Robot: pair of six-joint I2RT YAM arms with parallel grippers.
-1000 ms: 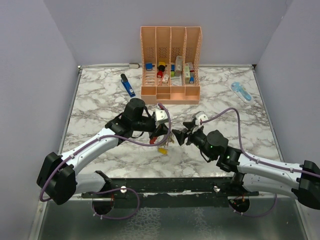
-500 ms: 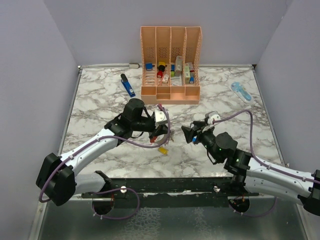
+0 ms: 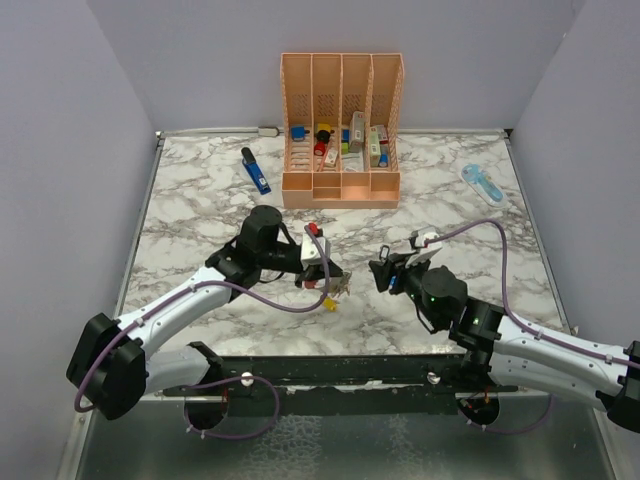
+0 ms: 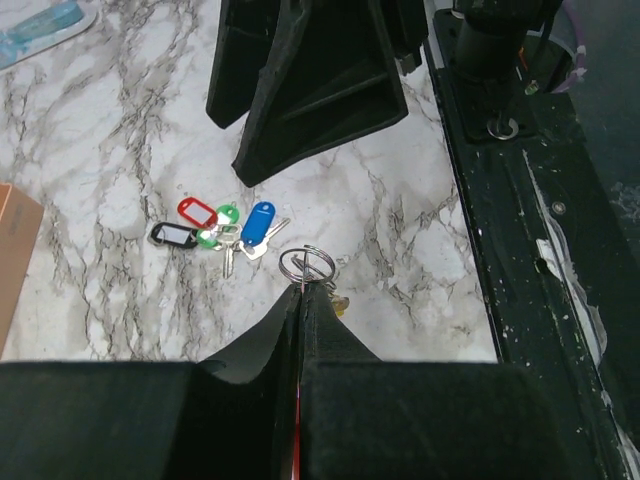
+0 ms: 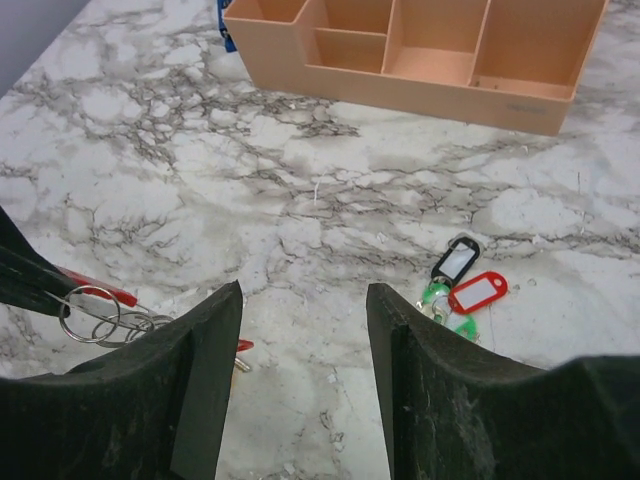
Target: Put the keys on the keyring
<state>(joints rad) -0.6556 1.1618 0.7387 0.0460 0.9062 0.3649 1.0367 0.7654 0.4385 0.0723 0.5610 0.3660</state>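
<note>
keyring (image 4: 306, 266) partly hidden in the left hand (image 4: 302, 300); organiser (image 5: 420, 50) cropped by top edge.

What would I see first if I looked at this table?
Two black robot claws face each other over the marble table: the left gripper is pinched shut on a shiny keyring, and the right gripper hangs open opposite. Under the right gripper lies a bunch of keys with red, green, blue and black tags, and an orange box stands at the back.

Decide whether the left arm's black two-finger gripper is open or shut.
Shut: the left gripper has its fingers pressed together, no gap, pinching the silver wire keyring at their tips.
</note>
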